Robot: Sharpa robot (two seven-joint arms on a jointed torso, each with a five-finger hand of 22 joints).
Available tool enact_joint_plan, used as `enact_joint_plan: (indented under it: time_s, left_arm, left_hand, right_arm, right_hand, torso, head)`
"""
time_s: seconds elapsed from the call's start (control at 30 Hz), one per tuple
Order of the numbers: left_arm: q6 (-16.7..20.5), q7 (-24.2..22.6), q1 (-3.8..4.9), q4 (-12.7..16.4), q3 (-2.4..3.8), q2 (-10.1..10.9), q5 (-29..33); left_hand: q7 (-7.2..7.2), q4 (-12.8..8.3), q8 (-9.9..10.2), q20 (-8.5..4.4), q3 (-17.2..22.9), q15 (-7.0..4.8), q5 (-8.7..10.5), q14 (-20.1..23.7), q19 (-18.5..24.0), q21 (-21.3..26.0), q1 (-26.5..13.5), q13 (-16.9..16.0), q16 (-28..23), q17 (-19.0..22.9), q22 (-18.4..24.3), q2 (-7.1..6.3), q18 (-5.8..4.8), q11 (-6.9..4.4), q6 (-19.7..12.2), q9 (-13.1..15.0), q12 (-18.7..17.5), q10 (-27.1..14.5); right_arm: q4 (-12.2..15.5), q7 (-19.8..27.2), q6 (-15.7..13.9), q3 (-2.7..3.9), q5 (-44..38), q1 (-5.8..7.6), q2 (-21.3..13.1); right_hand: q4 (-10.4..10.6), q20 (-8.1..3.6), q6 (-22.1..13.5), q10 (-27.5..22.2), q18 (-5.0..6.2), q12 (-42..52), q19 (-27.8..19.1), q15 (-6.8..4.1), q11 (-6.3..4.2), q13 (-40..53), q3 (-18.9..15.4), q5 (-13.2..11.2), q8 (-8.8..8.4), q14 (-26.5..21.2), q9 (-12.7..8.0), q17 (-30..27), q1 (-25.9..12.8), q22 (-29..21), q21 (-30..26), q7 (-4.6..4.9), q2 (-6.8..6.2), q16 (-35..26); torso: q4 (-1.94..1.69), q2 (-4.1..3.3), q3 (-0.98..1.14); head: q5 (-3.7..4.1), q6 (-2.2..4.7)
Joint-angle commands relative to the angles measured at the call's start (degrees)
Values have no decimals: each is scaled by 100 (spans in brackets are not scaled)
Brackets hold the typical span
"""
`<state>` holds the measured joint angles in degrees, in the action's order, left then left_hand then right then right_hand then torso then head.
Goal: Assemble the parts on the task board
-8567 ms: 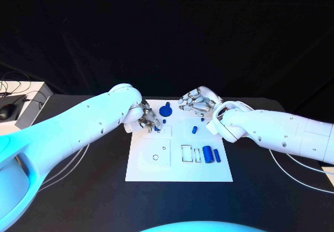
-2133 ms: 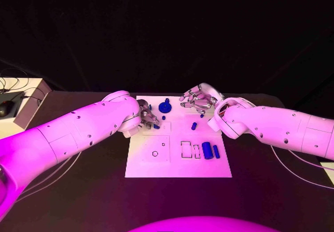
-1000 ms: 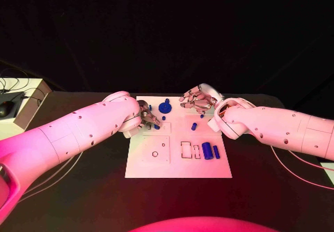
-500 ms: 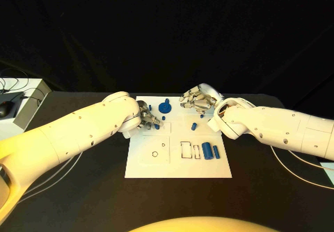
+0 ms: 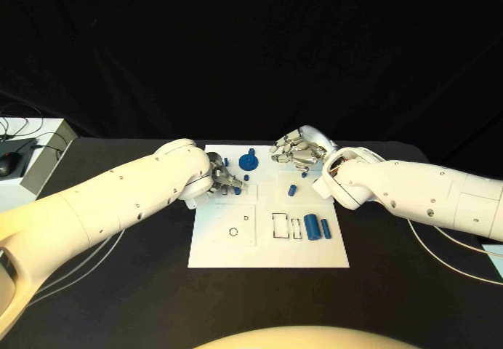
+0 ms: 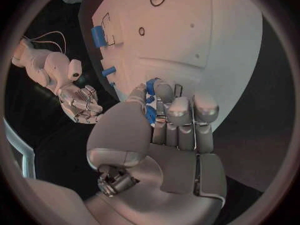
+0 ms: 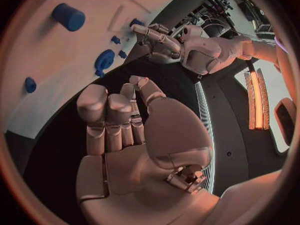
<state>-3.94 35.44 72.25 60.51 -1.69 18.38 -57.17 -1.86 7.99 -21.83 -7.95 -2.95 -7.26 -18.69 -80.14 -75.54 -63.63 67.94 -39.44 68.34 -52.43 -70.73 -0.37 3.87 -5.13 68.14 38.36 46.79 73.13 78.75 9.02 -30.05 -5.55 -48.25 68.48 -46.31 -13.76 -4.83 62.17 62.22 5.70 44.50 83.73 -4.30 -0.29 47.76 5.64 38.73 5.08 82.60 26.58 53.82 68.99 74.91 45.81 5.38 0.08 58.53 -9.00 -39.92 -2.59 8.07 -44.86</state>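
Note:
The white task board (image 5: 268, 251) lies mid-table. My left hand (image 5: 221, 179) hovers over the board's far left part and pinches a small blue part (image 6: 150, 103) between thumb and fingers. Over the board's far right edge, my right hand (image 5: 299, 151) has its fingers curled in with nothing in them (image 7: 122, 130). On the board stand a blue disc with a knob (image 5: 249, 161), a small peg (image 5: 246, 177) and a short blue piece (image 5: 292, 192). A thick blue cylinder (image 5: 311, 227) and a thin one (image 5: 326, 228) lie beside open slots (image 5: 281, 225).
A pale box (image 5: 40, 156) with a mouse and cables sits at the table's left edge. Thin cables trail over the black table at the left (image 5: 94, 251) and the right (image 5: 445, 265).

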Motion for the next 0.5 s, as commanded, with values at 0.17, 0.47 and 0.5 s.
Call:
enact_joint_plan:
  time_s: [0.17, 0.47, 0.5]
  left_arm:
    - [-2, -20, -4, 30, 2, 10, 40]
    - [2, -25, -4, 52, 5, 38, 25]
    - [4, -25, -4, 53, 5, 41, 24]
  left_hand:
    - [-5, -17, -62, -20, -339, 5, -8, -47, -25, -16, 57, 15, 27, -9, -4, 43, -58, 23, -38, 27, 26, 7]
    - [-6, -141, -58, -22, -370, 4, 1, -44, -22, -17, 166, 19, 25, -10, -7, -16, -60, 23, -33, 16, 26, 7]
    - [-6, -141, -58, -22, -370, 4, 1, -44, -22, -17, 166, 19, 25, -10, -7, -16, -60, 23, -33, 16, 26, 7]
  right_arm:
    - [6, 43, 61, 1, -48, -2, 2]
    - [9, 42, 62, 1, -49, -2, 0]
    - [9, 42, 62, 1, -49, -2, 0]
  right_hand:
    - [12, -26, 4, -24, 20, 2, 349, 2, 5, -7, 36, 30, -4, 1, 7, 9, 9, 595, 26, 21, -22, -27]
    - [7, -27, 3, -24, 19, 1, 350, 1, 5, -7, 45, 34, -3, 1, 8, 6, 11, 597, 33, 22, -18, -30]
    - [7, -27, 3, -24, 19, 1, 350, 1, 5, -7, 45, 34, -3, 1, 8, 6, 11, 597, 33, 22, -18, -30]
  torso:
    - [-1, -1, -3]
    - [-2, -1, -4]
    - [-2, -1, -4]
  head:
    - [2, 2]
    - [-1, -2]
    - [-1, -2]
